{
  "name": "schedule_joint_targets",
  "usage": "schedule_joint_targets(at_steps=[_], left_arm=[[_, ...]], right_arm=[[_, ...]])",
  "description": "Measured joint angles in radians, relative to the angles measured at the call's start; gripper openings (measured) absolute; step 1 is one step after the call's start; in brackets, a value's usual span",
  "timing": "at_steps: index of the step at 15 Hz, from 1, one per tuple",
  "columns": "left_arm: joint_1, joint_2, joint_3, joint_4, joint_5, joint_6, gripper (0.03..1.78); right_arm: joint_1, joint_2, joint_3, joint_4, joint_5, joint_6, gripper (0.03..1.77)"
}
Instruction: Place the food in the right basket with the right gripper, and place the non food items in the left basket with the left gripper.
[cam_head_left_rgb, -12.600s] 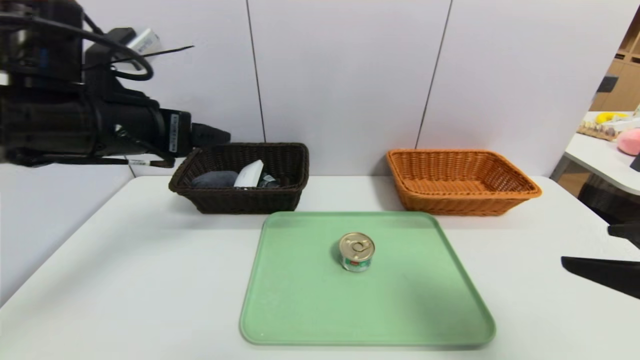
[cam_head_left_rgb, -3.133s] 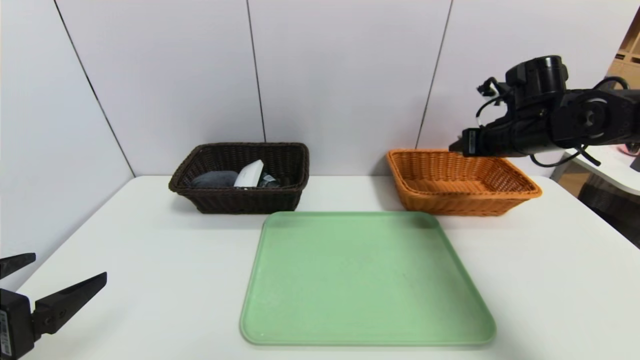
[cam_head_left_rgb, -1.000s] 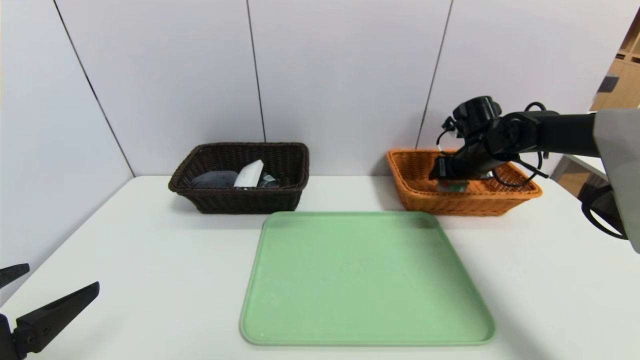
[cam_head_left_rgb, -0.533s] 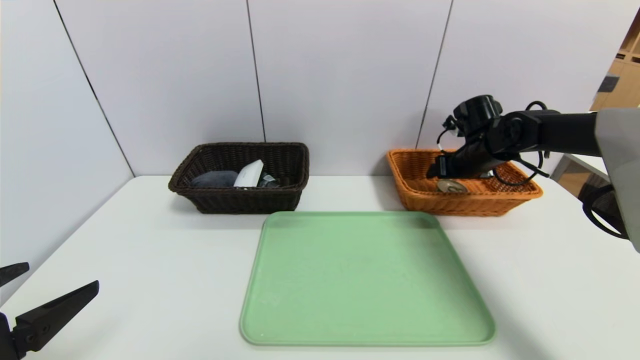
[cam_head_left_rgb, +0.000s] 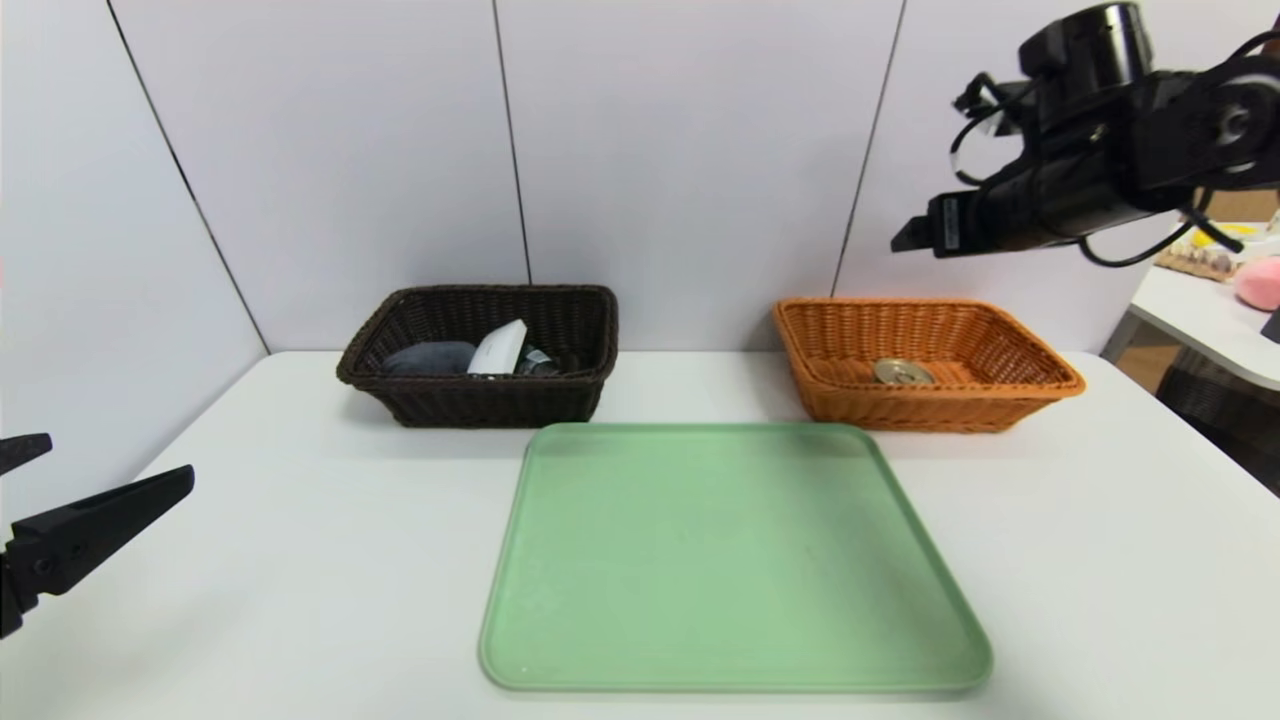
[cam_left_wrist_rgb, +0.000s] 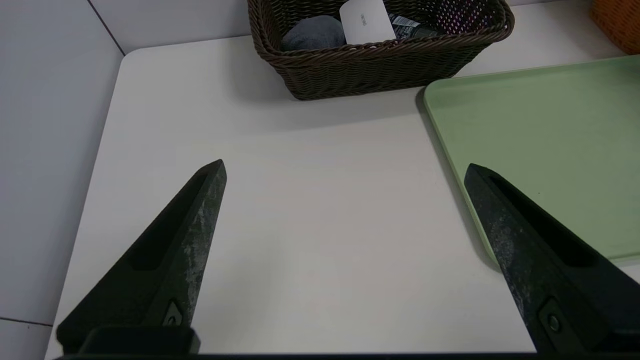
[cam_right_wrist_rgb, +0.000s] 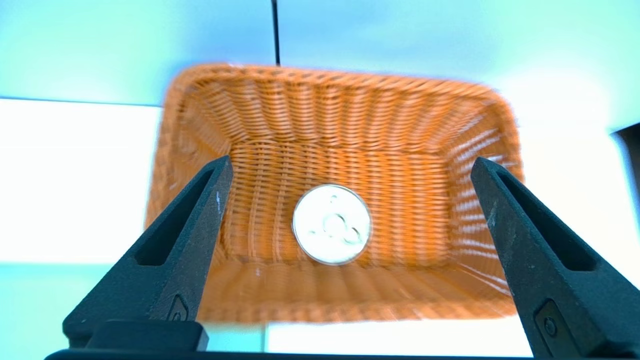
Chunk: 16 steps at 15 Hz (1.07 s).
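Observation:
The tin can (cam_head_left_rgb: 903, 372) stands upright on the floor of the orange-tan right basket (cam_head_left_rgb: 940, 405), its gold lid up. My right gripper (cam_head_left_rgb: 905, 238) hangs high above that basket, open and holding nothing. The right wrist view looks straight down past the open gripper (cam_right_wrist_rgb: 349, 162) onto the can (cam_right_wrist_rgb: 332, 224) and the basket (cam_right_wrist_rgb: 350, 100). The dark brown left basket (cam_head_left_rgb: 480, 405) holds the grey cloth (cam_head_left_rgb: 430, 357), the white box (cam_head_left_rgb: 500, 348) and the black tube (cam_head_left_rgb: 537, 362). My left gripper (cam_head_left_rgb: 115, 460) hovers open over the table's near left corner.
A green tray (cam_head_left_rgb: 735, 560) lies in the middle of the white table in front of both baskets. Grey wall panels stand close behind the baskets. A second table (cam_head_left_rgb: 1200, 310) with small objects stands off to the far right.
My right gripper has opened, left the can on the orange basket's floor, and risen well above the basket. The left gripper has lifted slightly.

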Motion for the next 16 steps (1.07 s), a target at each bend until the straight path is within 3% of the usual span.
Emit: schedule_joint_targets(at_steps=[6, 11, 16], left_arm=[[0.0, -0.006, -0.071, 0.056, 0.001, 0.022, 1.69], [0.004, -0.112, -0.185, 0.438, 0.003, 0.047, 1.69], [0.103, -0.229, -0.198, 0.506, 0.041, 0.054, 1.69]], right_arm=[[-0.002, -0.424, 0.237, 0.246, 0.119, -0.066, 1.68], [-0.053, -0.768, 0.493, 0.627, 0.139, -0.087, 1.69], [-0.179, -1.058, 0.608, 0.667, 0.15, -0.077, 1.69]])
